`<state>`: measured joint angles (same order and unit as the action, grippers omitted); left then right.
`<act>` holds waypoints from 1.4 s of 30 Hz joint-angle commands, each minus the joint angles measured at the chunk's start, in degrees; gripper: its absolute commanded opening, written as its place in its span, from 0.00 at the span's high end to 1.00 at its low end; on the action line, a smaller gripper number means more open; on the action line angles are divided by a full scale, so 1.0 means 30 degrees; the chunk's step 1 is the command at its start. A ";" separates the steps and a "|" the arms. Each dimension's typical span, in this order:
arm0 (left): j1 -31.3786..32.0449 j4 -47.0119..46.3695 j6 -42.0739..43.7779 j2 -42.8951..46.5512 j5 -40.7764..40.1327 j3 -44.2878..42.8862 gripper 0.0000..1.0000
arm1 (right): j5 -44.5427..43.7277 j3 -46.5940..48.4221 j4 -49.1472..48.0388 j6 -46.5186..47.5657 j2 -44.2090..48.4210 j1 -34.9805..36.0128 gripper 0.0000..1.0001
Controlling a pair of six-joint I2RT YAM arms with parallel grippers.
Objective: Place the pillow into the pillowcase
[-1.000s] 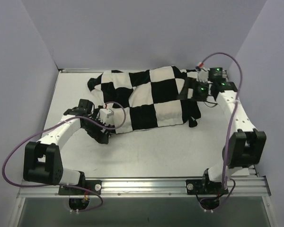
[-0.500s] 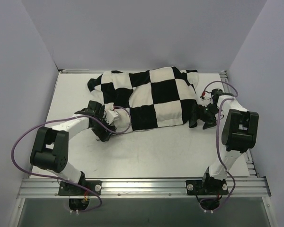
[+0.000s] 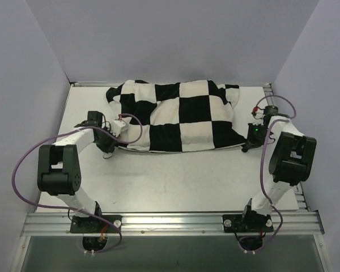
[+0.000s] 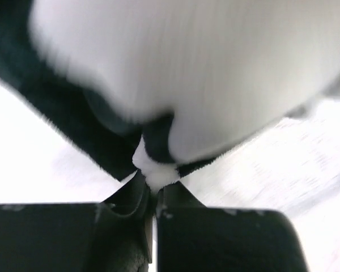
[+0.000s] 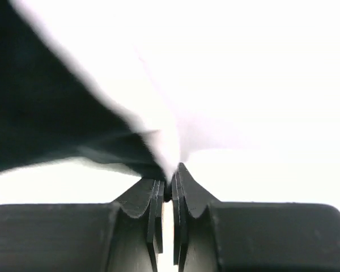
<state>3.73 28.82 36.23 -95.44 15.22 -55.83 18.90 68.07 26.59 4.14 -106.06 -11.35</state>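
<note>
The black-and-white checkered pillowcase (image 3: pixel 181 116) lies puffed up across the back half of the table. The pillow is hidden; no cream surface shows in any view. My left gripper (image 3: pixel 114 137) is at the case's near left corner. In the left wrist view it (image 4: pixel 154 190) is shut on a small white and black fold of the pillowcase (image 4: pixel 215 73). My right gripper (image 3: pixel 247 144) is at the near right corner. In the right wrist view it (image 5: pixel 170 184) is shut on a thin edge of the pillowcase (image 5: pixel 56 113).
The white table (image 3: pixel 175 181) is closed in by lilac walls at the left, back and right. A metal rail (image 3: pixel 170 222) runs along the near edge with both arm bases on it. Purple cables (image 3: pixel 22 170) loop beside each arm.
Both grippers went from open to shut on the case's near corners. The left gripper moved back and left, the right one toward the near right corner. The case now lies wider and flatter.
</note>
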 commanded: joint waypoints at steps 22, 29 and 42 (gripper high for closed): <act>-0.5577 0.0943 -0.7446 0.5238 0.4389 -1.8066 1.00 | 0.3193 1.7958 0.2328 -0.1202 0.9602 -0.7344 1.00; -0.5549 -0.1109 -0.5721 0.8139 0.4886 -1.3768 1.00 | 0.2582 1.6491 0.1947 -0.0446 0.9631 -0.7849 1.00; -0.3499 -0.1904 -0.4692 -0.0861 0.1932 -1.2753 0.98 | -0.7021 1.1518 -0.3443 0.2867 0.2024 -0.0874 1.00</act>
<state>-6.61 28.10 20.91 -89.34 30.04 -89.84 13.85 95.92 27.44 9.89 -94.59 -13.61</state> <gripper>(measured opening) 0.035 0.062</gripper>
